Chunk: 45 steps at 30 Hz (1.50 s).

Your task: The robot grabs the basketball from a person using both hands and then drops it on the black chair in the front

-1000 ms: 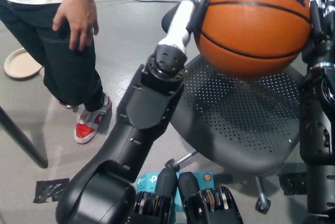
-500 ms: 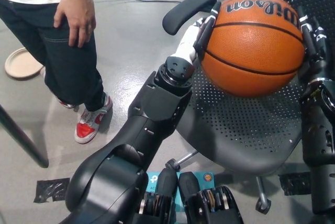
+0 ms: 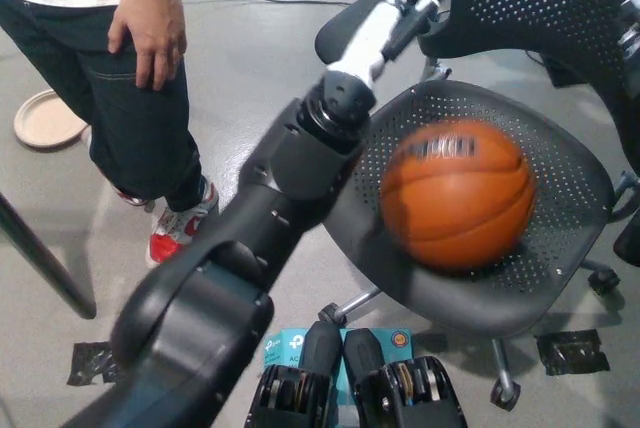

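I've let go: the basketball, held between both hands a moment ago, now sits blurred on the black chair seat. My left hand hangs open, empty; right hand's state I cannot tell. Drop looks done.

Light is bright, even and diffuse, with pale glare on the glossy grey concrete floor at upper centre of the frame. The orange rubber basketball at centre right is smeared by motion blur, its black lettering unreadable. The white left hand at upper centre is slightly soft. A soft shadow lies beneath the black perforated plastic chair seat. The person's dark trousers at upper left look sharp.
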Available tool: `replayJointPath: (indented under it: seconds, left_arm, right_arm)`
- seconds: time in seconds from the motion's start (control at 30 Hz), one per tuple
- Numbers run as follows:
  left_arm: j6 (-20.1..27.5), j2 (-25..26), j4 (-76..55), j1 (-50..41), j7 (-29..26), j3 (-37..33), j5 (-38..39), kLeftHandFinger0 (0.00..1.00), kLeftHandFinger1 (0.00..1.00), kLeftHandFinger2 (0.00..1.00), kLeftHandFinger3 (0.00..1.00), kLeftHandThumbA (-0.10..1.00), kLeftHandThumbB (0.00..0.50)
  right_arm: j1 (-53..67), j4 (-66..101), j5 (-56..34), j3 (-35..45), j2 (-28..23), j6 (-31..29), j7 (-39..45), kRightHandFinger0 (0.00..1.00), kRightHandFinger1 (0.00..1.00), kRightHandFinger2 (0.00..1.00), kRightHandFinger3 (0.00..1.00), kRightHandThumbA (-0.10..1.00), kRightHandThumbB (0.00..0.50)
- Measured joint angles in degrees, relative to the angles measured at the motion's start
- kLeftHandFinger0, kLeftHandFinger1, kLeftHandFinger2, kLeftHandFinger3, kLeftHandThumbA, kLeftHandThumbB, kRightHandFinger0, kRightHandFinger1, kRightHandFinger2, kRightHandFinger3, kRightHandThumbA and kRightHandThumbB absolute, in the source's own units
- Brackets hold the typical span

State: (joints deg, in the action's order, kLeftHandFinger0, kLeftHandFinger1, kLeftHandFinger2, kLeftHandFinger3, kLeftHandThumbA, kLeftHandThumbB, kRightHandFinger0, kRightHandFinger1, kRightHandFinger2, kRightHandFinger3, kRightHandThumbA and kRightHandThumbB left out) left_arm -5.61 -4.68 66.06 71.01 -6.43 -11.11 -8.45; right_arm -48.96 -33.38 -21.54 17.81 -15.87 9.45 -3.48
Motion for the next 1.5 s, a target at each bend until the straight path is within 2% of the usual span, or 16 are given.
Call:
replayJointPath:
  seconds: [0.17,0.43,0.53,0.6,0.77,0.83,0.87,1.0,1.03,1.07,1.17,1.23,1.3,1.4,1.43,1.5]
  left_arm:
    - [1.06,1.88,-0.21,-0.72,0.93,0.69,0.21,1.00,1.00,1.00,1.00,1.00,0.187]
    - [1.48,1.96,-4.33,-3.90,2.03,0.78,0.29,1.00,1.00,1.00,1.00,1.00,0.185]
    - [1.37,2.37,-9.03,-5.82,3.18,0.78,0.41,1.00,1.00,1.00,1.00,1.00,0.155]
    - [1.32,2.85,-14.94,-8.89,4.40,0.78,0.63,1.00,1.00,1.00,1.00,1.00,0.177]
    - [0.64,4.01,-27.30,-18.14,6.05,0.54,0.82,1.00,1.00,1.00,1.00,1.00,0.189]
    - [0.24,4.66,-31.69,-21.54,6.74,0.33,0.82,1.00,1.00,1.00,1.00,1.00,0.220]
    - [0.19,5.05,-34.31,-23.56,6.97,0.24,0.83,1.00,1.00,1.00,1.00,1.00,0.246]
    - [-0.09,6.32,-43.91,-31.98,7.76,-0.01,0.95,1.00,1.00,1.00,1.00,1.00,0.251]
    - [-0.24,6.65,-46.10,-33.86,8.03,-0.11,0.97,1.00,1.00,1.00,1.00,1.00,0.136]
    - [-0.23,6.96,-48.01,-35.33,8.09,-0.10,1.05,1.00,1.00,1.00,1.00,1.00,0.112]
    - [-0.11,7.85,-55.86,-43.04,8.23,0.30,1.45,1.00,1.00,1.00,1.00,1.00,0.106]
    - [0.05,8.57,-60.70,-47.83,8.28,0.74,1.93,1.00,1.00,1.00,1.00,1.00,0.100]
    - [0.38,9.44,-65.10,-52.85,8.34,1.70,2.58,1.00,1.00,1.00,1.00,1.00,0.111]
    - [1.92,11.50,-72.65,-61.43,8.78,4.78,4.39,1.00,1.00,1.00,1.00,1.00,0.110]
    - [2.44,12.18,-74.49,-63.68,8.97,5.77,5.00,1.00,1.00,1.00,1.00,1.00,0.121]
    - [3.78,13.45,-75.37,-66.81,9.28,7.86,6.13,1.00,1.00,1.00,1.00,1.00,0.110]
  right_arm:
    - [-0.11,1.60,-0.35,1.39,-1.61,-0.41,0.90,1.00,1.00,1.00,1.00,1.00,0.239]
    - [-0.02,7.82,-0.49,2.20,-1.04,-0.82,1.12,1.00,1.00,1.00,1.00,1.00,0.198]
    - [0.47,12.01,-0.40,1.98,-0.66,-0.76,1.07,1.00,1.00,1.00,1.00,1.00,0.205]
    - [1.81,16.15,-0.32,1.51,-0.30,-0.62,1.09,1.00,1.00,1.00,1.00,1.00,0.243]
    - [7.20,24.92,0.38,-1.19,1.08,-0.33,1.16,1.00,1.00,1.00,1.00,1.00,0.245]
    - [9.71,28.11,0.91,-2.56,1.69,-0.25,1.20,1.00,1.00,1.00,1.00,1.00,0.235]
    - [11.37,29.66,1.15,-3.52,2.14,-0.28,1.26,1.00,1.00,1.00,1.00,1.00,0.259]
    - [19.24,34.70,2.61,-7.52,4.37,-0.34,1.54,1.00,1.00,1.00,1.00,1.00,0.260]
    - [21.24,35.75,2.99,-8.52,4.86,-0.35,1.62,1.00,1.00,1.00,1.00,1.00,0.242]
    - [22.90,36.30,3.28,-9.33,5.33,-0.41,1.67,1.00,1.00,1.00,1.00,1.00,0.257]
    - [29.70,38.99,4.63,-12.98,7.08,-0.76,1.91,1.00,1.00,1.00,1.00,1.00,0.258]
    - [33.84,40.26,5.41,-15.25,8.21,-1.24,2.07,1.00,1.00,1.00,1.00,1.00,0.230]
    - [37.12,41.04,6.30,-17.34,9.04,-1.95,2.32,1.00,1.00,1.00,1.00,1.00,0.165]
    - [41.95,41.38,8.45,-20.98,10.34,-4.18,2.80,1.00,1.00,1.00,1.00,1.00,0.161]
    - [43.23,41.47,9.18,-21.90,10.53,-4.90,2.98,1.00,1.00,1.00,1.00,1.00,0.124]
    - [44.90,40.12,10.61,-22.92,11.00,-6.82,3.08,1.00,1.00,1.00,1.00,1.00,0.129]
